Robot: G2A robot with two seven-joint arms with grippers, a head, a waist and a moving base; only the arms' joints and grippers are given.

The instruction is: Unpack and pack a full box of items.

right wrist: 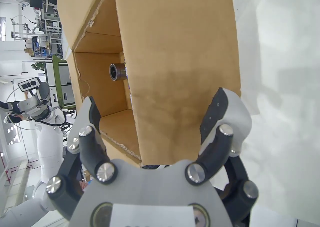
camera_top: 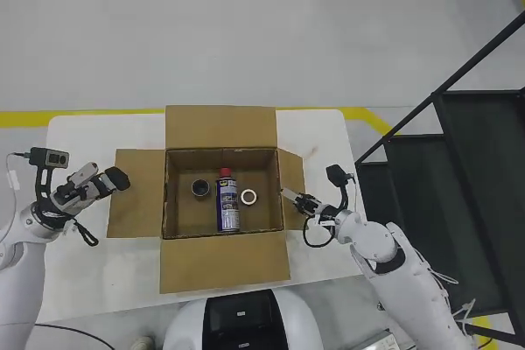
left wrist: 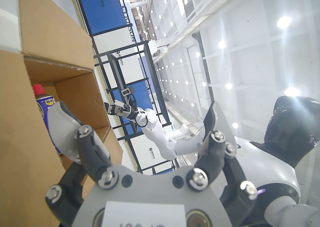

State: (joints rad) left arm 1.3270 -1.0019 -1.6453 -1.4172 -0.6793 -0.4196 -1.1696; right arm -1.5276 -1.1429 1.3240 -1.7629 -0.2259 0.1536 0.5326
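An open cardboard box (camera_top: 225, 262) sits in the middle of the top view on a white table (camera_top: 87, 140), with all four flaps folded outward. On its floor a blue spray can (camera_top: 228, 208) with a red cap lies lengthwise near the centre. A dark short cylinder (camera_top: 199, 187) lies just left of it and a white ring (camera_top: 249, 196) just right of it, neither clearly touching the can. The left gripper (camera_top: 116, 180) hangs at the left of the frame over the outer edge of the box's left flap, fingers spread and holding nothing. The right gripper (camera_top: 290, 195) is right of centre, over the box's right flap and pointing toward the inside, its fingers likewise spread apart and empty. A yellow floor line (camera_top: 70, 115) runs behind the table, and black metal steps (camera_top: 472, 175) stand at the right edge.
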